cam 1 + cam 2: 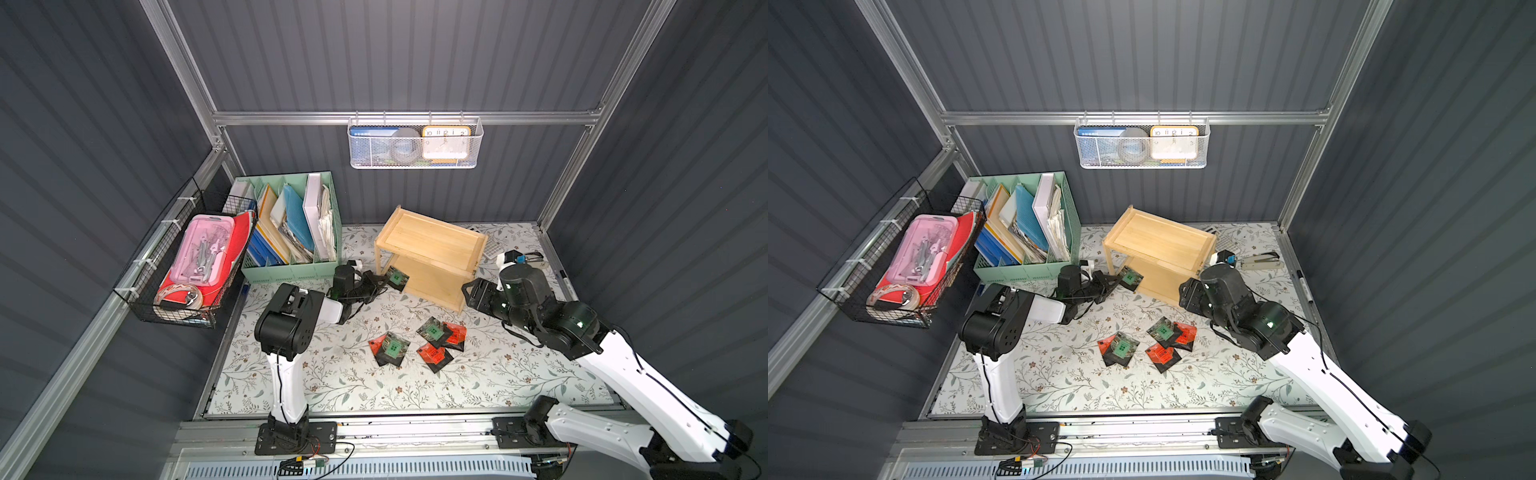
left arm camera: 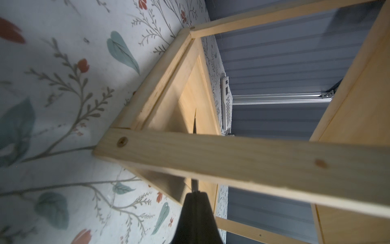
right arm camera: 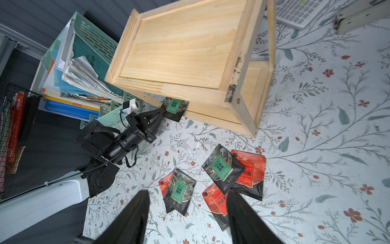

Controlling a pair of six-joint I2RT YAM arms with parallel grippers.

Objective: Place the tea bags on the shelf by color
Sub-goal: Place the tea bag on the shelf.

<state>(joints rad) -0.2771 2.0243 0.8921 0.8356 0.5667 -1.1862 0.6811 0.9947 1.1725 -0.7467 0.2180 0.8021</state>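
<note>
1. A black wire basket (image 1: 139, 289) hangs on the left wall and holds a pink plastic case (image 1: 203, 245). Just right of it, a mint-green plastic file organizer (image 1: 291, 268) full of folders stands on the floral-patterned worktop (image 1: 332, 386).
2. The left pincer (image 1: 383, 283) reaches out in front of the organizer, clenched on a corner of a black foil tea bag with a green label (image 1: 397, 277).
3. That held sachet is at the front left corner of the two-tier light wooden shelf (image 1: 432, 239). It pokes into the lower tier's opening, beneath the upper tier's front edge. In the left wrist view it shows edge-on as a thin dark line behind the shelf's front post. Whether it touches the lower board cannot be told.
4. Five sachets lie loose on the worktop in front of the shelf. A green-labelled tea bag (image 3: 181, 188) lies on top of a red-labelled tea bag (image 3: 165, 182).
5. Just right of that pair, a second green-labelled tea bag (image 3: 221, 168) overlaps two more red-labelled tea bags (image 3: 251, 169) (image 3: 215, 200).
6. The right pincer (image 3: 187, 193) is released, its fingers apart. It hangs above the worktop near the shelf's right front corner, pointing toward the loose sachets.
7. Behind the shelf's right end lie a grey calculator (image 3: 299, 10) and a cream stapler (image 3: 358, 19).
</note>
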